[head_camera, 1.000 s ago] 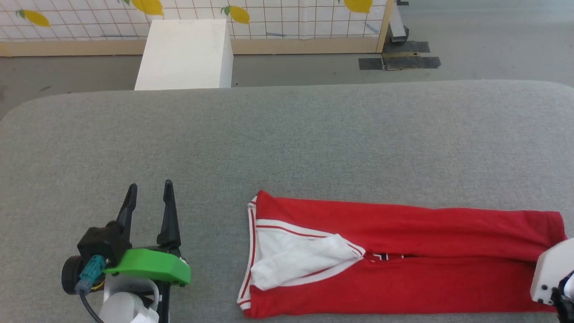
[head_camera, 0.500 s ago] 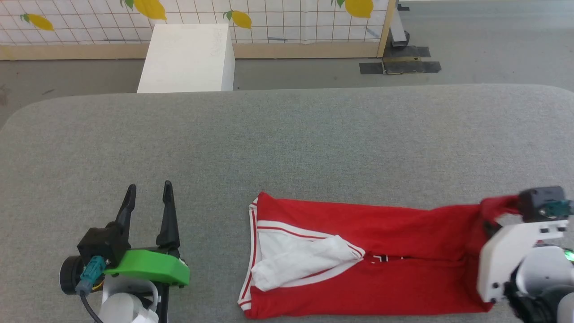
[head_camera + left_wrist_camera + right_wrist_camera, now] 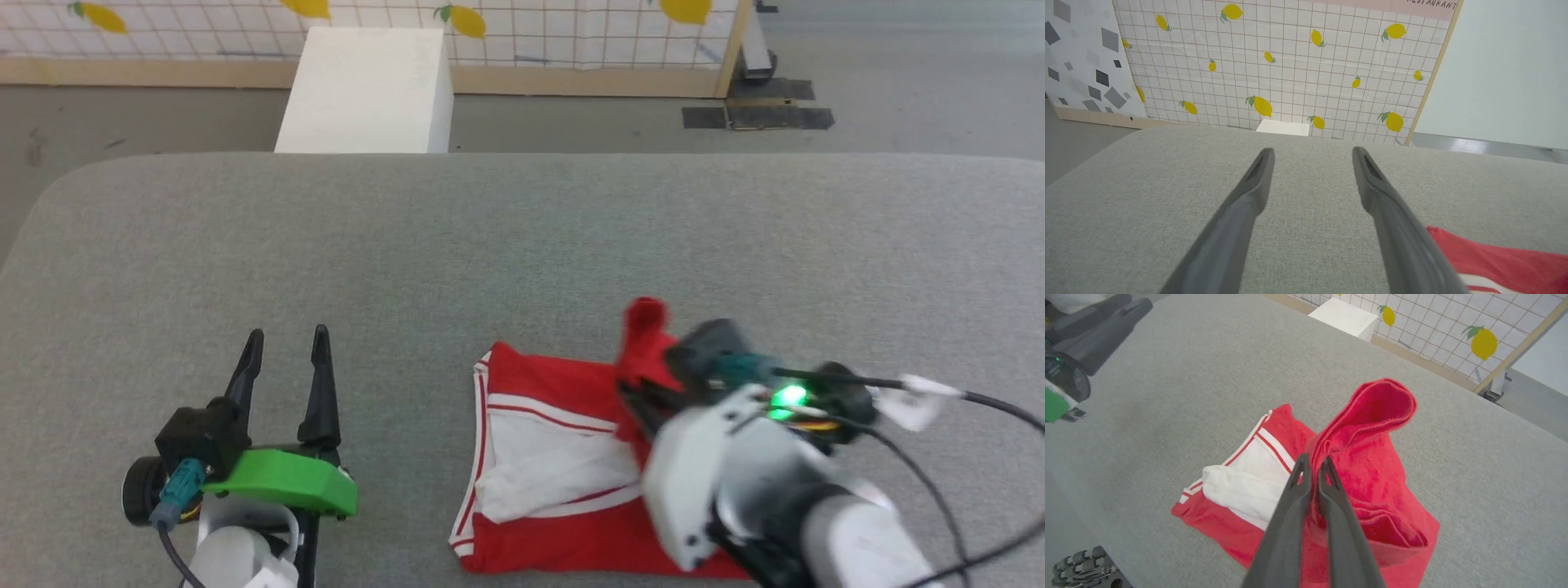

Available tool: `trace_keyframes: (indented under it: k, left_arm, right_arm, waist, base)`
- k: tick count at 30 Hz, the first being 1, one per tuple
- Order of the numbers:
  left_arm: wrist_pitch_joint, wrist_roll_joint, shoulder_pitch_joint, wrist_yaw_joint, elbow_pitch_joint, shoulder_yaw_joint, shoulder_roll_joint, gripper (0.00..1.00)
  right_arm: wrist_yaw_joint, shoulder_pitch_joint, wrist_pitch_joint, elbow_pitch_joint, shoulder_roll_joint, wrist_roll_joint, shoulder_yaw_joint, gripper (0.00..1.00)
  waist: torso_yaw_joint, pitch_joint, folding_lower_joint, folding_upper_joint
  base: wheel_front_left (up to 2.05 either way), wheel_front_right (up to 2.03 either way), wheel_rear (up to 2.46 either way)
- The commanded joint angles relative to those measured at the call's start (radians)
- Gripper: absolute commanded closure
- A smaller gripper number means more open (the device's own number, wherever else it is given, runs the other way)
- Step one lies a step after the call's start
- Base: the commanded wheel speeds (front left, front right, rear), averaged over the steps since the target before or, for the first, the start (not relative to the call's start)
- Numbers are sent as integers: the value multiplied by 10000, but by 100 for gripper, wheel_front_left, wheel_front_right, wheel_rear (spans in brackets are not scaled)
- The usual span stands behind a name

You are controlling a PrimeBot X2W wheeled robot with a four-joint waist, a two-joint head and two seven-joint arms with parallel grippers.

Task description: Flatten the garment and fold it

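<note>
The red garment (image 3: pixel 563 531) lies near the table's front edge, its white sleeve (image 3: pixel 547 465) folded across the collar end. My right gripper (image 3: pixel 638 396) is shut on the garment's red hem end, which it holds lifted and doubled over the middle of the shirt. In the right wrist view the two fingers (image 3: pixel 1300 486) pinch the garment (image 3: pixel 1372 465), and a loop of fabric stands above the tips. My left gripper (image 3: pixel 286 347) hangs open above the grey table (image 3: pixel 522 245), left of the shirt and apart from it. The left wrist view catches a corner of the garment (image 3: pixel 1498 257).
A white box (image 3: pixel 367 82) stands on the floor beyond the table's far edge, in front of a lemon-patterned tile panel (image 3: pixel 531 24). Black tape patches (image 3: pixel 759 114) mark the floor at the back right.
My right gripper came up at the shirt's right end, took the hem and carried it leftward over the garment, halving its visible length. The left gripper stayed put; the camera shifted slightly.
</note>
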Motion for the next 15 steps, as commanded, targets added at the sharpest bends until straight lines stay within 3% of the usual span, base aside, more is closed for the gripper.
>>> trace_keyframes:
  k: [1,14,15]
  left_arm:
    - [-45,23,-243,-50,36,-36,-54,0]
    - [-45,-184,-549,66,12,-277,-64,0]
    - [-45,-197,-556,79,18,-289,-64,0]
  right_arm:
    - [-15,-327,-270,474,79,98,274,100]
    - [-15,-2258,-2367,5142,264,1249,2315,100]
    - [-15,-2325,-2354,5403,265,1345,2432,87]
  waist:
    - [203,137,0,0]
    - [878,742,0,0]
    - [892,751,0,0]
  base:
    - [0,0,0]
    - [0,0,0]
    - [0,0,0]
